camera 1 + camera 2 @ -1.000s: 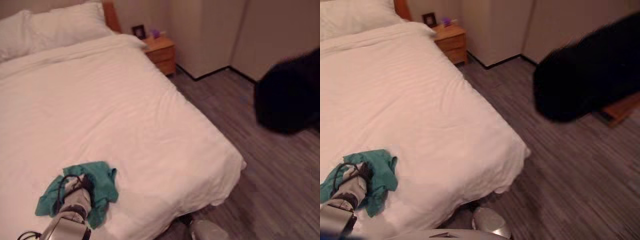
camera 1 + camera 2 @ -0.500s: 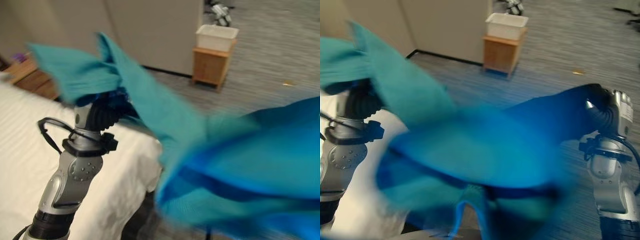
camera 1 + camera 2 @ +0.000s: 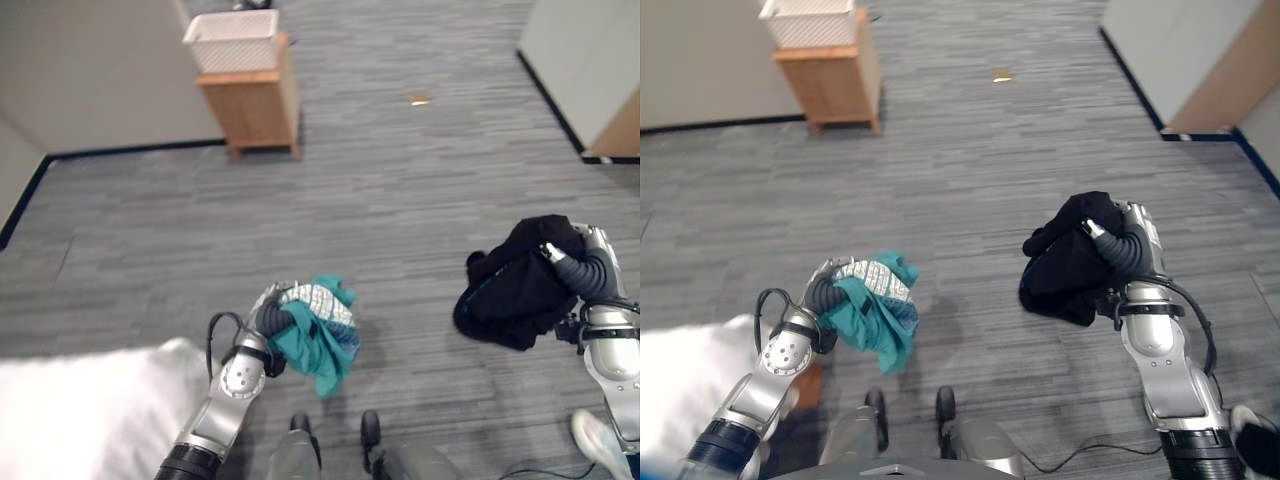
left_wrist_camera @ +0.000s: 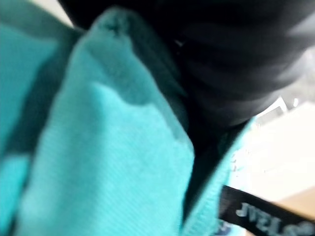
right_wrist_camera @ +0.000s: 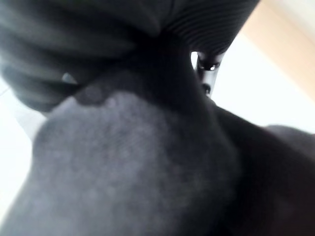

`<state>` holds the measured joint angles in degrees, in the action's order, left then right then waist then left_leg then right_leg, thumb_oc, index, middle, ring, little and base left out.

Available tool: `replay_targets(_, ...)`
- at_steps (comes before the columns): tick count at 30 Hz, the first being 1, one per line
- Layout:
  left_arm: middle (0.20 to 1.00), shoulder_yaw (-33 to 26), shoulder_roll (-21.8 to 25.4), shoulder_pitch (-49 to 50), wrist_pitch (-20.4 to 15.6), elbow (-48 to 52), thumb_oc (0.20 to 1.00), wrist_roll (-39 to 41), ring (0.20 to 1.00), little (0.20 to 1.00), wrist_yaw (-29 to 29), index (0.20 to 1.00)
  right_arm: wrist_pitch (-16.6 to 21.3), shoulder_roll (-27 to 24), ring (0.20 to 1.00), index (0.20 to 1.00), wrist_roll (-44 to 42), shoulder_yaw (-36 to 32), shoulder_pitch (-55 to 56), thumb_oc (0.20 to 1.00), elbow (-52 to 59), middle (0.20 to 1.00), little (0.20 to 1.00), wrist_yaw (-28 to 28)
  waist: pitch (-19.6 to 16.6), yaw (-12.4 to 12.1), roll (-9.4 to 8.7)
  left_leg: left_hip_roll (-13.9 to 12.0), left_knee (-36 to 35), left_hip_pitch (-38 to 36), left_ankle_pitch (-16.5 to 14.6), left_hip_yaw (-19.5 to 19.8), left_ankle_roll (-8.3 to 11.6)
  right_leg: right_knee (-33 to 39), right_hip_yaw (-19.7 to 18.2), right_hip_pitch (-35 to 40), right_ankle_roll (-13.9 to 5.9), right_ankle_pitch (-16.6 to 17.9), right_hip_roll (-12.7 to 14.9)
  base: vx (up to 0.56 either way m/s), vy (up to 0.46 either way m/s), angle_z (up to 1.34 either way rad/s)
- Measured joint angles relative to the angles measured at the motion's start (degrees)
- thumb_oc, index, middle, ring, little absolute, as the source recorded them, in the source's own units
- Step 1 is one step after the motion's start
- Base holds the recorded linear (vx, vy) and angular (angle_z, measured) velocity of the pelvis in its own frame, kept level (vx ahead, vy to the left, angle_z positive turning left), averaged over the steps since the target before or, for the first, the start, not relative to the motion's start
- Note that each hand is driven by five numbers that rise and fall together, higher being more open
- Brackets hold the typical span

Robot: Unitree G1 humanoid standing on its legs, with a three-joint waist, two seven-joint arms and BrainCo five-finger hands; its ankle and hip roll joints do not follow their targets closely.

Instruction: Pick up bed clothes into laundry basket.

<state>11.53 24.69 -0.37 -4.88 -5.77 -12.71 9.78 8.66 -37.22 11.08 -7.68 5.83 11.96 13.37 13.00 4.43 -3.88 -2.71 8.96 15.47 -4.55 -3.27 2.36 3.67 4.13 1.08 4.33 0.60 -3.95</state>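
Carry step, both loads in hand. Left hand (image 3: 272, 318) curled round teal garment (image 3: 320, 340), bunched and hanging below fingers. Right hand (image 3: 1118, 240) clamped on black garment (image 3: 1065, 262), draped past fingertips. White laundry basket (image 3: 232, 40) on wooden stand (image 3: 252, 105), well beyond both. Next: approach basket, release above it.

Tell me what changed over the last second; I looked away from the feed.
The camera swung from the bed to the open floor. The left hand lifted the teal garment off the bed and now holds it in the air. The right hand kept the black garment in its grasp throughout.
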Motion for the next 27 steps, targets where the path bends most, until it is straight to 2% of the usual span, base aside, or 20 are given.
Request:
replay_targets(2,0.2,0.06,-1.03,-0.38,-0.04,0.45,0.2,0.05,0.2,0.2,-0.03,0.2,-0.09,0.09,0.2,0.2,0.1,1.53,-0.08,0.2,-2.41,0.2,0.2,-0.11,0.04,-0.46,1.66,6.22,-7.22,2.18,3.94,2.64,-1.11,0.65,-1.25,0.98,-0.78,-1.29,-0.33,0.47,0.054,-0.24)
replay_targets(3,0.2,0.07,-1.47,-0.46,-0.04,0.41,0.2,0.04,0.2,0.2,-0.13,0.2,-0.2,0.04,0.2,0.2,0.15,3.53,-1.6,0.2,-4.13,0.2,0.2,-0.2,0.89,-2.4,3.07,8.41,-10.96,3.24,7.17,1.32,-1.27,1.72,-2.3,2.24,-0.93,-1.21,-1.04,0.49,0.124,-0.47)
replay_targets(6,0.2,0.02,-1.51,-0.82,0.04,0.13,0.2,0.03,0.2,0.2,-0.21,0.2,-0.37,0.24,0.2,0.2,0.17,3.87,-2.5,0.2,-4.09,0.2,0.2,-0.23,1.99,-4.56,4.3,8.82,-13.17,5.16,9.31,-3.02,-1.64,1.88,-3.72,3.63,-2.9,-2.77,-1.69,0.45,0.174,-0.27)
replay_targets(7,0.2,0.12,-1.98,-1.98,0.12,-1.08,0.2,0.01,0.2,0.2,-0.38,0.2,-0.55,0.31,0.2,0.2,0.18,3.78,-2.97,0.2,-4.21,0.2,0.2,-0.32,2.55,-4.61,4.55,8.51,-12.77,5.28,9.86,-7.5,-3.06,1.87,-4.35,5.27,-4.04,-3.7,-1.77,0.48,0.194,-0.05)
replay_targets(10,0.2,1.12,-1.83,-1.98,0.24,-1.18,0.2,-0.16,0.2,0.2,-1.21,0.2,-0.96,1.51,0.2,0.2,0.42,3.4,-2.07,0.2,-4.35,0.2,0.2,-1.22,2.46,-4.68,5.03,8.16,-14.68,-0.5,10.7,-8.71,-6.4,1.15,-7.42,10.59,-5.54,-4.66,-3.18,0.57,0.203,-0.24)
replay_targets(11,0.2,1.62,-1.36,-2.09,0.27,-0.77,0.2,-0.93,0.2,0.2,-1.3,0.2,-1.19,2.82,0.2,0.2,1.99,3.96,-1.38,0.2,-4.34,0.2,0.2,-2.01,2.48,-4.69,5.05,6.73,-14.73,-4.75,10.73,-8.61,-11.38,-3.14,-7.35,12.29,-8.73,-7.9,-4.45,0.55,0.186,-0.37)
replay_targets(12,0.2,1.73,-1.26,-2.17,0.39,-0.7,0.2,-1.13,0.2,0.2,-1.34,0.2,-1.2,3.44,0.2,0.2,2.62,4.45,-0.96,0.2,-4.22,0.2,0.2,-2.32,2.5,-4.71,4.51,6.49,-14.74,-6.17,11.7,-8.8,-12.92,-7.14,-7.22,11.69,-10.16,-9.62,-4.43,0.36,0.179,-0.57)
replay_targets(13,0.2,2.42,-0.75,-2.05,0.44,0.22,0.2,-1.14,0.2,0.2,-1.42,0.2,-1.11,2.43,0.2,0.2,2.74,5.2,1.1,0.2,-2.75,0.2,0.2,-2.88,2.32,-4.55,3.57,7.12,-14.38,-9.57,11.12,-8.56,-14.48,-25.15,-3.02,5.4,-12.86,-14.86,-1.93,0.24,0.148,-0.4)
replay_targets(15,0.2,2.34,0.0,-3.6,0.43,1.76,0.2,-1.17,0.2,0.2,-1.44,0.2,-1.19,1.07,0.2,0.2,2.74,4.75,2.96,0.2,-0.9,0.2,0.2,-2.99,2.46,-2.37,3.63,8.62,-14.33,-12.07,9.97,-6.64,-13.89,-44.26,0.49,-5.08,-12.91,-15.98,4.36,0.18,0.143,-0.04)
replay_targets(16,0.2,1.92,0.19,-5.28,0.45,1.57,0.2,-1.22,0.2,0.2,-1.42,0.2,-1.27,1.25,0.2,0.2,3.01,4.72,2.95,0.2,-0.9,0.2,0.2,-3.37,2.53,-2.41,3.71,8.47,-13.94,-12.73,9.41,-5.16,-14.16,-46.85,-0.5,-10.18,-13.06,-15.89,6.22,0.25,0.164,0.2)
replay_targets(17,0.2,1.35,0.53,-6.38,0.55,1.54,0.2,-1.49,0.2,0.2,-1.28,0.2,-1.26,2.37,0.2,0.2,4.07,4.76,2.87,0.2,-1.04,0.2,0.2,-3.72,3.08,-2.44,3.55,7.97,-10.4,-12.61,6.98,-5.36,-15.0,-47.52,-1.38,-12.62,-13.91,-12.07,6.71,0.28,0.11,0.46)
replay_targets(18,0.2,1.38,2.84,-8.29,0.41,2.47,0.2,-2.25,0.2,0.2,-1.01,0.2,-1.71,6.53,0.2,0.2,4.82,6.2,1.41,0.2,-3.69,0.2,0.2,-4.14,5.73,-3.71,2.34,5.1,14.67,-2.43,-4.75,-9.39,-15.99,-53.25,-1.57,-13.79,-14.49,9.0,3.88,0.22,0.017,0.75)
replay_targets(19,0.2,1.15,2.6,-6.79,0.45,3.64,0.2,-2.48,0.2,0.2,-1.05,0.2,-1.8,5.45,0.2,0.2,5.07,6.32,2.41,0.2,-2.84,0.2,0.2,-4.58,5.04,-3.65,4.65,4.5,6.98,-2.65,-2.96,-9.25,-15.69,-58.65,-2.11,-14.2,-19.94,12.24,1.18,0.22,-0.026,0.94)
replay_targets(20,0.2,0.83,3.38,-4.42,0.32,5.67,0.2,-2.82,0.2,0.2,-1.11,0.2,-1.44,3.44,0.2,0.2,5.28,6.28,3.98,0.2,-1.92,0.2,0.2,-4.57,2.88,-3.14,7.94,2.36,0.55,-2.32,2.32,-6.96,-17.38,-64.99,-1.62,-15.66,-21.02,11.7,-3.45,0.19,-0.054,0.81)
replay_targets(21,0.2,-0.85,5.3,-3.41,0.35,6.15,0.2,-3.38,0.2,0.2,-1.01,0.2,-1.39,5.83,0.2,0.2,5.73,6.65,4.55,0.2,-2.19,0.2,0.2,-4.75,2.66,-4.43,3.07,5.57,0.77,-4.13,2.91,-6.06,-14.12,-68.01,-4.49,-16.11,-20.47,7.75,-1.64,0.21,-0.064,0.85)
replay_targets(23,0.2,-3.5,5.66,-2.04,0.69,7.19,0.2,-3.39,0.2,0.2,-1.0,0.2,-0.99,3.67,0.2,0.2,6.92,4.82,5.0,0.2,-0.37,0.2,0.2,-5.17,2.71,-5.98,2.29,7.49,-2.68,-6.05,2.52,-1.55,-14.13,-65.99,-4.67,-18.54,-18.85,-0.51,-1.36,0.24,-0.07,0.87)
replay_targets(24,0.2,-3.48,5.58,-2.15,1.05,7.03,0.2,-3.39,0.2,0.2,-1.01,0.2,-1.03,3.41,0.2,0.2,6.96,3.71,4.11,0.2,-0.46,0.2,0.2,-5.2,2.78,-6.31,2.2,8.57,-4.09,-7.34,2.55,0.02,-14.08,-64.0,-4.02,-20.04,-16.83,-4.89,-0.56,0.43,-0.105,0.89)
replay_targets(25,0.2,-3.34,5.01,-2.36,1.14,6.22,0.2,-3.38,0.2,0.2,-1.0,0.2,-1.07,3.37,0.2,0.2,6.93,3.42,3.26,0.2,-0.54,0.2,0.2,-5.17,2.93,-6.05,2.51,9.4,-5.8,-9.23,2.62,2.11,-14.05,-60.86,-3.35,-21.19,-11.88,-9.74,0.03,0.46,-0.137,0.91)
replay_targets(26,0.2,-2.65,4.15,-3.24,1.19,4.56,0.2,-3.36,0.2,0.2,-1.03,0.2,-1.05,3.37,0.2,0.2,6.9,3.76,2.61,0.2,-0.66,0.2,0.2,-5.17,3.22,-5.91,2.86,10.06,-7.16,-11.49,2.36,4.36,-13.55,-55.94,-3.27,-22.54,-8.91,-13.24,-0.25,0.36,-0.12,1.12)
replay_targets(27,0.2,-2.37,2.93,-4.33,0.89,1.96,0.2,-3.32,0.2,0.2,-0.95,0.2,-0.85,3.22,0.2,0.2,6.65,6.0,2.11,0.2,-1.09,0.2,0.2,-5.0,3.27,-5.06,2.73,9.63,-7.89,-13.14,-1.6,6.42,-7.7,-42.27,-6.49,-25.09,-5.28,-16.44,-3.0,0.28,-0.141,1.41)
